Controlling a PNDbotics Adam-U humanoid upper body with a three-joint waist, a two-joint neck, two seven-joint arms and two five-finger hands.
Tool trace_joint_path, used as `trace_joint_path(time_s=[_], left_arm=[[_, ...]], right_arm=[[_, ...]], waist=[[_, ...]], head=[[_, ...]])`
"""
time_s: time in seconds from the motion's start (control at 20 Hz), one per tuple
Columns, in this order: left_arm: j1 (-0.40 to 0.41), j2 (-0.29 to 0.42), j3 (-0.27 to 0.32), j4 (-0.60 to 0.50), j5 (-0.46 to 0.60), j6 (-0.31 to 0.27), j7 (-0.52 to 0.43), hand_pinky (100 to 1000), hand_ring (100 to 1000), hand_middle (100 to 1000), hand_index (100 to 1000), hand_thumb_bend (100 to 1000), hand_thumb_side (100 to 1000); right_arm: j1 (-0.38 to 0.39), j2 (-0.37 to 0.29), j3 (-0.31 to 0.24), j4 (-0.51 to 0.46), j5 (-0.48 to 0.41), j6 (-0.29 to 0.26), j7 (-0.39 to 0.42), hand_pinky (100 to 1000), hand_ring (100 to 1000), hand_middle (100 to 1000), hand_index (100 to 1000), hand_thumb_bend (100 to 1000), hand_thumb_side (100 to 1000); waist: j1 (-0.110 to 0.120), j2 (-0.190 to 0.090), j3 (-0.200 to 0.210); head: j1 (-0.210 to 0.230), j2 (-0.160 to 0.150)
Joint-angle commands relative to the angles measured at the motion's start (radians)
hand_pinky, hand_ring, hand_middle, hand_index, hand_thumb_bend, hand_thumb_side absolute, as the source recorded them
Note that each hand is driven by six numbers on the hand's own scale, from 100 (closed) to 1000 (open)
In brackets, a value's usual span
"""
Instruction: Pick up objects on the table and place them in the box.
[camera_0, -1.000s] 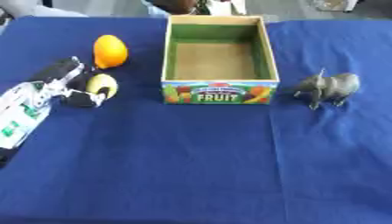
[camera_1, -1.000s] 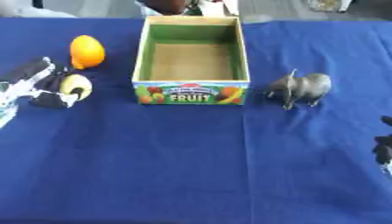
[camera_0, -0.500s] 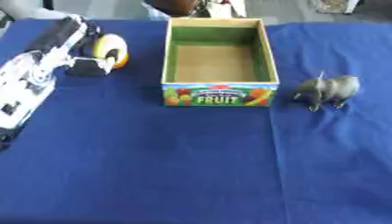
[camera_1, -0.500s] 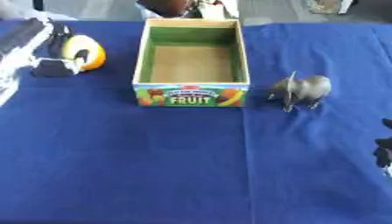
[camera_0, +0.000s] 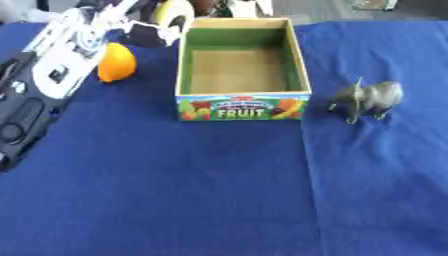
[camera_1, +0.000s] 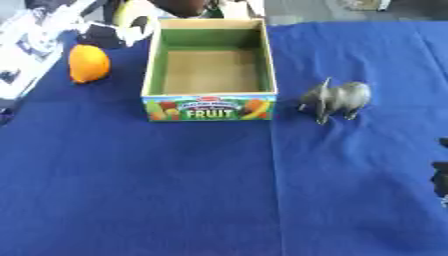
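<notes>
Empty cardboard fruit box (camera_0: 241, 60); left hand (camera_0: 157, 22) clasps a pale round object (camera_0: 173, 11) far-left, orange (camera_0: 116, 62) and elephant figure (camera_0: 369, 99) remain.

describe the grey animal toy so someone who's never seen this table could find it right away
Start at the open cardboard box with FRUIT printed on its front, standing on the blue tablecloth. Just to the right of that front corner, apart from the box, stands the grey animal figure on its legs. It is the only thing on that side; the orange fruit lies left of the box.
</notes>
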Motion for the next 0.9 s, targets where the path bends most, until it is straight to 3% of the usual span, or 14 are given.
trace_joint_path(time_s=[0.05,0.45,0.55,0.65,0.7,0.75,0.9], left_arm=[[-0.060,-0.033,-0.012,0.079,-0.037,-0.039,-0.014,511,342,214,426,100,254],[-0.091,-0.114,-0.042,0.200,-0.078,-0.120,-0.042,541,389,268,468,100,268],[-0.089,-0.128,-0.051,0.219,-0.085,-0.133,-0.057,546,395,274,474,153,276],[-0.085,-0.138,-0.055,0.229,-0.087,-0.144,-0.069,570,448,331,528,388,300],[-0.082,-0.140,-0.057,0.229,-0.085,-0.151,-0.073,609,546,456,639,589,300],[-0.079,-0.140,-0.057,0.226,-0.080,-0.156,-0.075,653,626,547,724,703,288],[-0.070,-0.134,-0.049,0.200,-0.054,-0.161,-0.054,704,724,663,800,760,242]], right_arm=[[-0.020,-0.011,0.004,-0.021,-0.013,-0.003,0.013,801,1000,480,459,100,496],[-0.042,0.005,0.014,-0.025,-0.020,0.001,0.032,801,1000,480,458,100,504],[-0.044,0.008,0.015,-0.026,-0.021,0.001,0.034,801,1000,480,458,100,504],[-0.043,0.009,0.014,-0.025,-0.021,0.001,0.034,801,1000,480,458,100,506],[-0.043,0.010,0.014,-0.025,-0.020,0.001,0.033,801,1000,479,458,100,508],[-0.042,0.010,0.013,-0.025,-0.019,0.001,0.033,801,1000,479,458,100,510],[-0.040,0.010,0.012,-0.024,-0.015,0.002,0.032,801,1000,480,458,100,510]], waist=[[0.002,-0.011,-0.012],[0.010,0.006,-0.055],[0.010,0.010,-0.062],[0.010,0.013,-0.065],[0.010,0.014,-0.065],[0.010,0.014,-0.064],[0.011,0.014,-0.057]], head=[[0.015,-0.018],[0.027,-0.031],[0.028,-0.033],[0.028,-0.035],[0.028,-0.034],[0.027,-0.034],[0.024,-0.035]])
